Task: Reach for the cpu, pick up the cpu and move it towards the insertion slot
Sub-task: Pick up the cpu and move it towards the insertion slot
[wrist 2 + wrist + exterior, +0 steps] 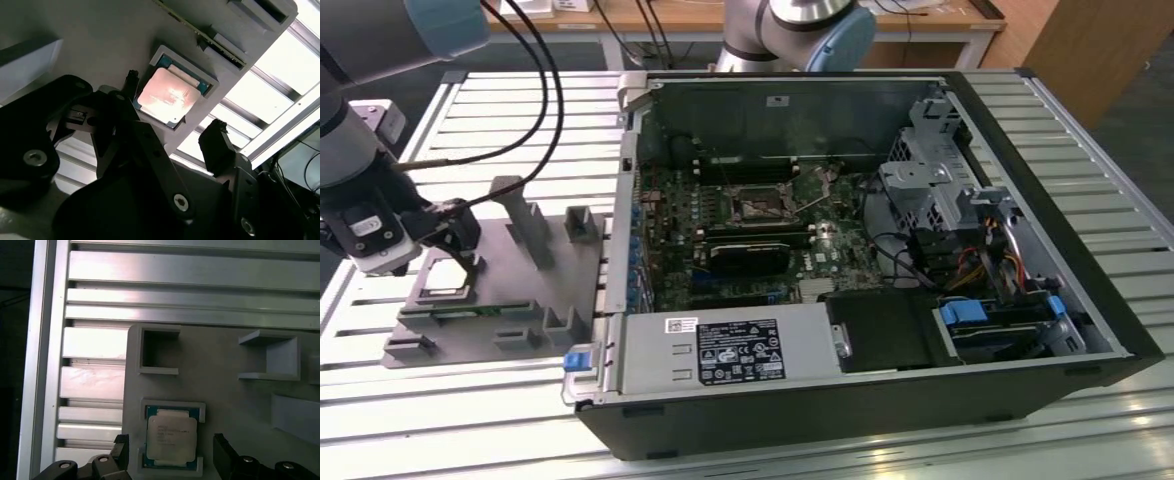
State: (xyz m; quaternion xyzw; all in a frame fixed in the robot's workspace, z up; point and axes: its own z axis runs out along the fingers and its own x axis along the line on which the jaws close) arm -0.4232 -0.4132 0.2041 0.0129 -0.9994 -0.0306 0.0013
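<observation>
The cpu lies flat in a shallow square recess of the grey plastic plate, its metal top glaring with light. The gripper is spread, its black fingers flanking the chip without clasping it. Bright metal slats run past the plate's edge.

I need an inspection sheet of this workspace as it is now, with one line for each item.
Surface: slatted metal table carrying a grey plastic plate and an open computer case.
Job's things: cpu lies in a recess of the plate; insertion slot sits on the green motherboard inside the case.
Clutter: upright blocks on the plate; nothing loose seen.
Gripper: gripper open, fingers on either side of the cpu.
Cables: black cables run to the arm; coloured wires inside the case.
Surroundings: second robot arm and wooden desk behind.
</observation>
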